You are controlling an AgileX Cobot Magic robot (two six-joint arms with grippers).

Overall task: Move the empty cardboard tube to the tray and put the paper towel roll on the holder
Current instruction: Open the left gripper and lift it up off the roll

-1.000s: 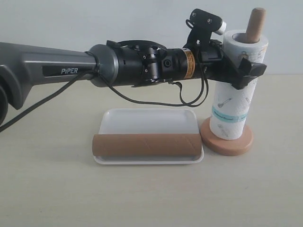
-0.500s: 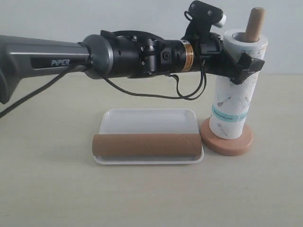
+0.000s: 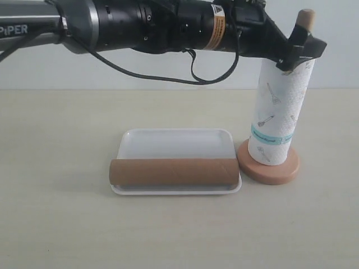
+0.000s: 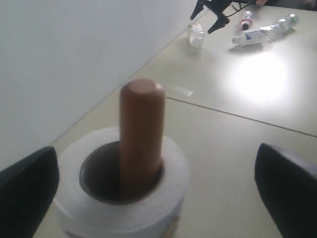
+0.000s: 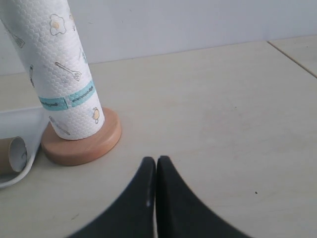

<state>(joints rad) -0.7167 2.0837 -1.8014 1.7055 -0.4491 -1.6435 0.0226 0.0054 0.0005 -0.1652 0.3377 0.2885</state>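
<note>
LEFT ARM AT THE TOWEL ROLL: The left gripper (image 3: 305, 49) hangs at the top of the paper towel roll (image 3: 277, 112), jaws spread wide to either side of it and gripping nothing. In our exterior view the arm runs off the frame and its fingers cover the roll's top rim. The roll stands upright on the holder (image 3: 269, 168), whose rounded dowel tip pokes up just past the gripper. Only the left wrist camera lets us look down the roll's core, where the dowel stands. There the fingers (image 4: 27, 193) are blurred dark shapes cut off at both edges. The right gripper (image 5: 156, 166), which the exterior view does not catch, is closed with fingertips touching and holds nothing. Ahead of it we see the holder's base and a sliver of the tray (image 5: 20, 121) with one end of the empty cardboard tube (image 5: 12, 153); the exterior view shows the whole tube lying in the tray, below the left arm
</note>
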